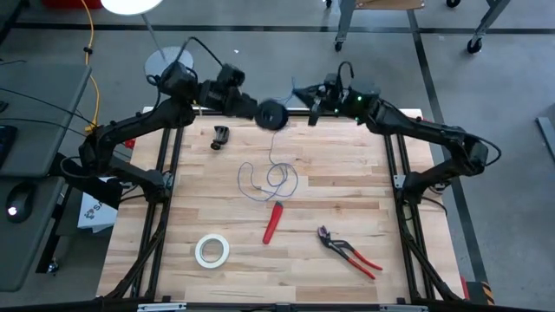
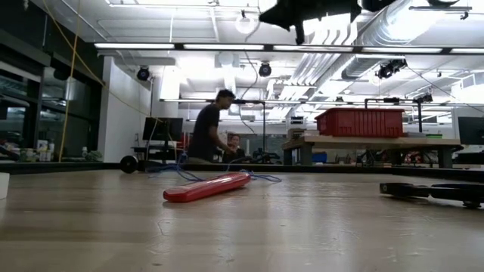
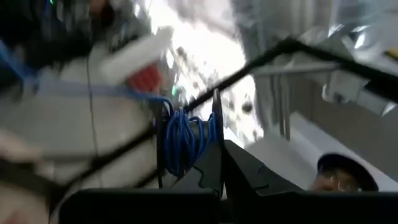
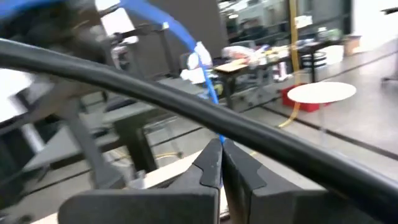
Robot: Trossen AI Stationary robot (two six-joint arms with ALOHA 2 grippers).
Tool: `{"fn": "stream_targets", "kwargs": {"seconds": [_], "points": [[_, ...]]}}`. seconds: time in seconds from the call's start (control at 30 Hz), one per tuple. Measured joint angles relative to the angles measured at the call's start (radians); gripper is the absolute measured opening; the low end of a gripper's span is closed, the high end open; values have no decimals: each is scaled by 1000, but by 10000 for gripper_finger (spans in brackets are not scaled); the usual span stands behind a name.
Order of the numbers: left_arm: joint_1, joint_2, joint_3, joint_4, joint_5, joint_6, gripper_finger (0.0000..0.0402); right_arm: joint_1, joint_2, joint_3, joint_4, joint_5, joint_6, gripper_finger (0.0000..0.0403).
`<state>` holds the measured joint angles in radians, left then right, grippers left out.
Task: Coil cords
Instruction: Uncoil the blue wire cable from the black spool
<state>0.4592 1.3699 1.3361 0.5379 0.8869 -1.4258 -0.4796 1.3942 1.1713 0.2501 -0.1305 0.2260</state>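
Observation:
A small black round spool (image 1: 272, 113) hangs in the air over the table's far edge, with my left gripper (image 1: 257, 110) shut on it. Blue wire is wound on the spool's core (image 3: 184, 140). The thin blue-violet cord (image 1: 270, 178) runs down from the spool and lies in loose loops on the wooden table (image 1: 347, 173). My right gripper (image 1: 313, 110) is beside the spool, toward the table's right, shut on the cord (image 4: 205, 74). My left gripper pinches the spool's black flange (image 3: 216, 134) at its rim between the two shut fingers. The spool is lifted clear of the table. My right gripper pinches the thin blue cord (image 4: 219, 135) between its shut fingertips, and the cord runs on past them in the air.
A red-handled tool (image 1: 273, 222) lies near the cord's loops. The white tape roll (image 1: 212, 250) sits at the near left and red-handled pliers (image 1: 349, 252) at the near right. A small black part (image 1: 220, 137) lies at the far left. A person (image 2: 208, 128) works in the room beyond.

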Motion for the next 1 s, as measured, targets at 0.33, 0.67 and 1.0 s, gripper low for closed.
{"fn": "stream_targets", "kwargs": {"seconds": [0.33, 0.67, 1.0], "points": [[40, -2, 0, -672, 79, 469, 0, -115, -210, 0, -149, -89, 2, 0], [228, -2, -2, -658, -353, 795, 0, 7, -381, 0, -471, -107, 1, 0], [269, -4, -1, -17, -348, 364, 0, 172, -277, 0, -560, -79, -18, 0]]}}
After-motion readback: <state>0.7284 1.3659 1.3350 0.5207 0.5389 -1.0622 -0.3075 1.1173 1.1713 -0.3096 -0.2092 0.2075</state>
